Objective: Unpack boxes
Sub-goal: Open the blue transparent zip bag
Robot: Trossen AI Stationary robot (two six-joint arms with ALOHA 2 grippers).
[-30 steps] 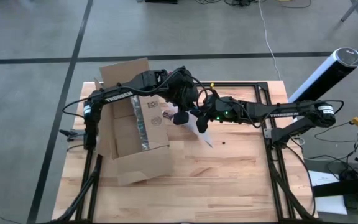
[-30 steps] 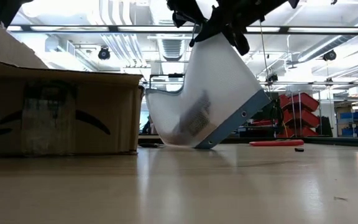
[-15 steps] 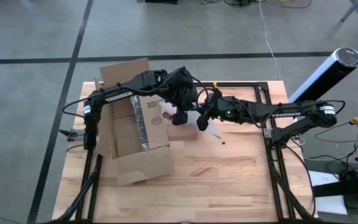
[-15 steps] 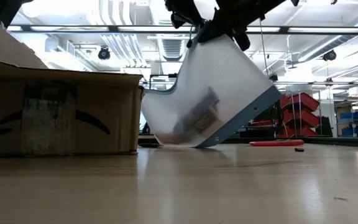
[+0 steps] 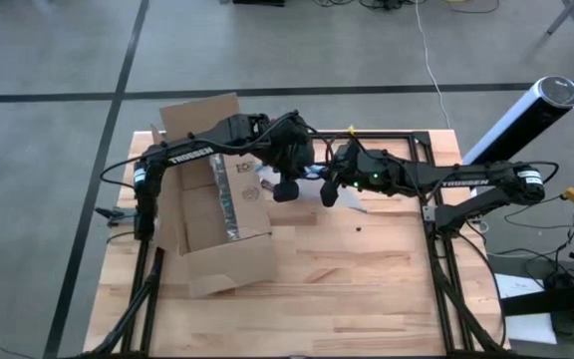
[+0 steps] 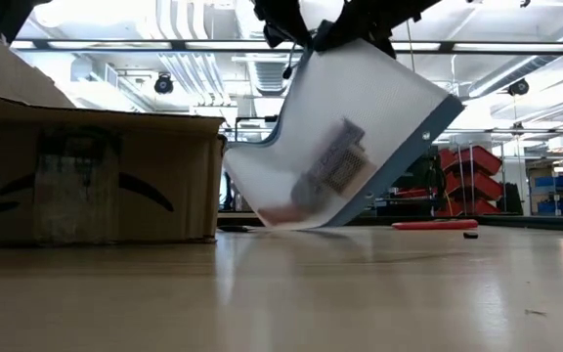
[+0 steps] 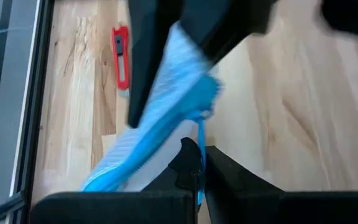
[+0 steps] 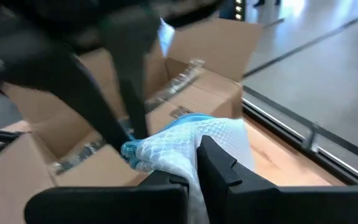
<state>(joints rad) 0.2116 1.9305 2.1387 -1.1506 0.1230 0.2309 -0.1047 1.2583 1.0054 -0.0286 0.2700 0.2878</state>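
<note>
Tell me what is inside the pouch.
In the low view, a dark blurred item with a pale label shows through the pouch, held by both the left gripper and right gripper. What it is cannot be told.

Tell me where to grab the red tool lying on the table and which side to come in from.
Take the red tool across its narrow width near the middle, coming straight down from above. It lies flat on the wooden table, long and slim, so only its long edges offer opposed faces. It sits apart from the pouch that both grippers hold, so one must let go first.
</note>
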